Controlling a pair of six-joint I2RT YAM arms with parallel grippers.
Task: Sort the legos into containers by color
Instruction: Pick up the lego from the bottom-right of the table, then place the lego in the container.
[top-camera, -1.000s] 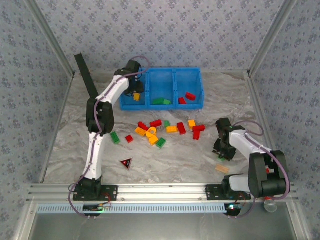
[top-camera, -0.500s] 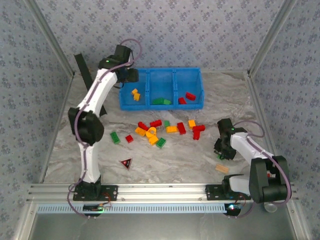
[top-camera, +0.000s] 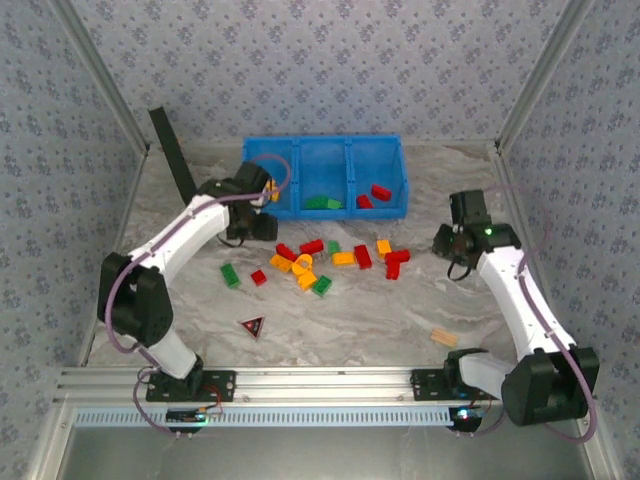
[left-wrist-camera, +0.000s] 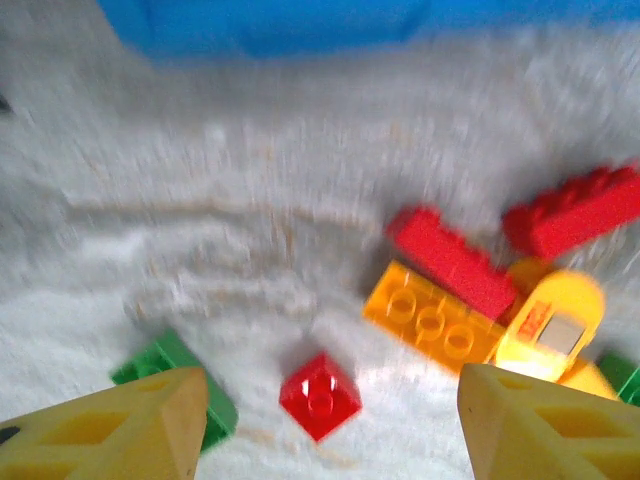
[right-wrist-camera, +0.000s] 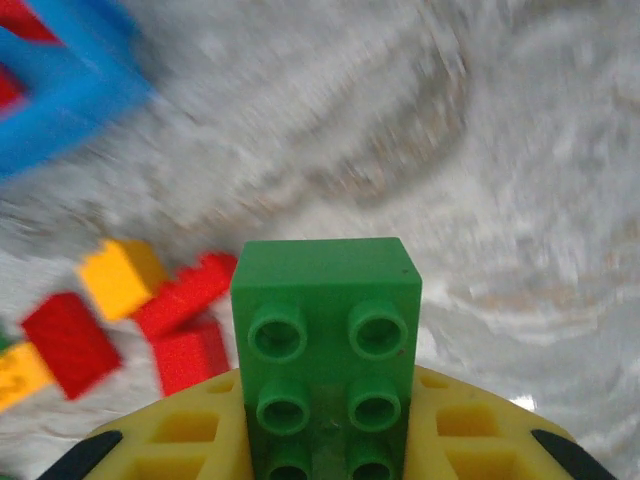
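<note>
The blue bin (top-camera: 325, 150) stands at the back with three compartments: two orange legos (top-camera: 273, 194) in the left, green legos (top-camera: 322, 202) in the middle, red legos (top-camera: 375, 193) in the right. Several loose red, orange and green legos (top-camera: 320, 262) lie mid-table. My left gripper (top-camera: 262, 226) hovers open just in front of the bin's left end. In the left wrist view a small red lego (left-wrist-camera: 320, 395) lies between its fingers (left-wrist-camera: 150, 425), apart from both. My right gripper (top-camera: 448, 245) is shut on a green lego (right-wrist-camera: 325, 330), raised right of the pile.
A dark red-edged triangle (top-camera: 252, 325) lies near the front left. A flat tan block (top-camera: 445, 337) lies at the front right. A black slab (top-camera: 172, 150) leans in the back left corner. Patterned walls close three sides.
My left arm has swung back from over the bin's left compartment to hover above the table before it. My right gripper closed on the green lego near the front right and carried it up and away.
</note>
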